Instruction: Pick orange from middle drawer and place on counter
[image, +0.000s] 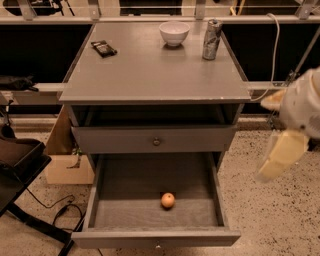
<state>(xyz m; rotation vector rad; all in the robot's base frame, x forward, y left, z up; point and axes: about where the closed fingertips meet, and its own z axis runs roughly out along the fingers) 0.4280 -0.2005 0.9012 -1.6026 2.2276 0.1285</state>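
The orange (168, 200) lies on the dark floor of the open middle drawer (107, 195), near the drawer's front and centre. The drawer is pulled far out, and its flat front (125, 239) faces me at the bottom. The counter (150, 70) is the grey top of the cabinet above it. My gripper (274, 131) hangs in the air at the right, beside the cabinet and higher than the drawers, well apart from the orange. Its cream fingers (282, 155) are spread, with nothing between them.
On the counter stand a white bowl (174, 33) and a dented can (212, 39) at the back, with a dark packet (104, 48) at the back left. A closed drawer front with a round knob (156, 141) sits above the open drawer. A cardboard box (65, 160) and a black chair (20, 165) are at the left.
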